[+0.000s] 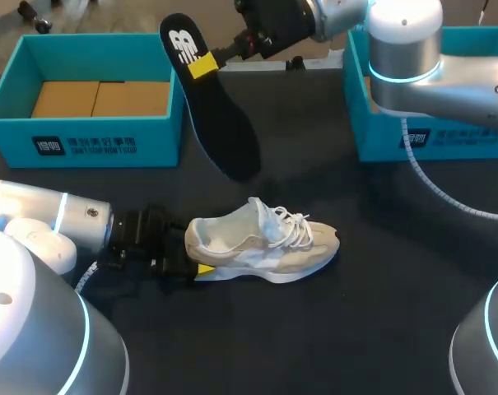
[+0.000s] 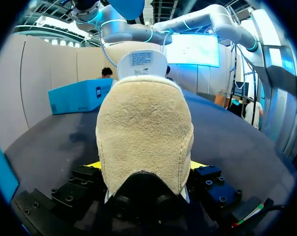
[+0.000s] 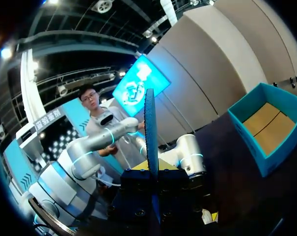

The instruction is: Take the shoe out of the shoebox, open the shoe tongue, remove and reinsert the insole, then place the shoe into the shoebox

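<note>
Right gripper (image 1: 203, 66) pinches the insole (image 1: 220, 123) aloft, removal judged complete (left gripper (image 1: 196, 267) clamps the shoe (image 1: 261, 243) at its heel); reinsertion requires feeding it toe-first into the opening.

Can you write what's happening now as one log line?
left fingers: shut on shoe heel; right fingers: shut on insole, held up; step: insole out of shoe

My left gripper (image 1: 201, 268) holds the heel of the white shoe (image 1: 265, 243) on the table (image 1: 380, 317). My right gripper (image 1: 204, 64) holds the black insole (image 1: 217, 119) up beside a blue shoebox (image 1: 162, 141).
</note>
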`<state>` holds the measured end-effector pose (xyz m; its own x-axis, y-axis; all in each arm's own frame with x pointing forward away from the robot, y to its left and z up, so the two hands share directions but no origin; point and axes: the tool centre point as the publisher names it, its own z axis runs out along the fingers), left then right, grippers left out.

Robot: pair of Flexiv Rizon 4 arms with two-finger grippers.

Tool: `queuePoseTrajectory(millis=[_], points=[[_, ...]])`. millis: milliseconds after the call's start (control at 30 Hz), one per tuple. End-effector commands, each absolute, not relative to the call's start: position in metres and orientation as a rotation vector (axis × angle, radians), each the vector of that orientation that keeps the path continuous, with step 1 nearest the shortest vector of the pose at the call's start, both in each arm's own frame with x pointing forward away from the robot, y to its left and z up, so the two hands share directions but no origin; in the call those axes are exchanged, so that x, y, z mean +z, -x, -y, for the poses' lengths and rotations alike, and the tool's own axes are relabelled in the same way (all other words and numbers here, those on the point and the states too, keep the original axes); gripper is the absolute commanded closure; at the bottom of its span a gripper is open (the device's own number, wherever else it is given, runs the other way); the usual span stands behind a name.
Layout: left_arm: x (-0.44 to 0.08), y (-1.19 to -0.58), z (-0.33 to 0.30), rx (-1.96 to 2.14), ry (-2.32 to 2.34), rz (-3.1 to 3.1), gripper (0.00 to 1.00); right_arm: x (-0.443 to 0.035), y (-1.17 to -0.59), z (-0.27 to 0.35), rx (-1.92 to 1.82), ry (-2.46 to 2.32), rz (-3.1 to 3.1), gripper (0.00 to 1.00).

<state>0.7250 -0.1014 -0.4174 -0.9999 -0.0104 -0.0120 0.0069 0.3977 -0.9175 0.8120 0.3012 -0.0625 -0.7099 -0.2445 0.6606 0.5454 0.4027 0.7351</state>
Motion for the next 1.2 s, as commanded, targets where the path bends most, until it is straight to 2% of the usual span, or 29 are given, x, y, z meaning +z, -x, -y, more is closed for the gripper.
queuePoseTrajectory(millis=[33, 600, 1200], points=[[-0.418, -0.725, 0.102, -1.710, 0.003, -2.617, 1.00, -0.057, -0.809, -0.285, -1.422, 0.348, 1.910, 1.00], [-0.418, -0.725, 0.102, -1.710, 0.003, -2.617, 1.00, -0.018, -0.784, -0.226, -1.477, 0.607, 1.978, 1.00], [-0.418, -0.725, 0.102, -1.710, 0.003, -2.617, 1.00, 0.018, -0.734, -0.209, -1.527, 0.773, 1.989, 1.00]])
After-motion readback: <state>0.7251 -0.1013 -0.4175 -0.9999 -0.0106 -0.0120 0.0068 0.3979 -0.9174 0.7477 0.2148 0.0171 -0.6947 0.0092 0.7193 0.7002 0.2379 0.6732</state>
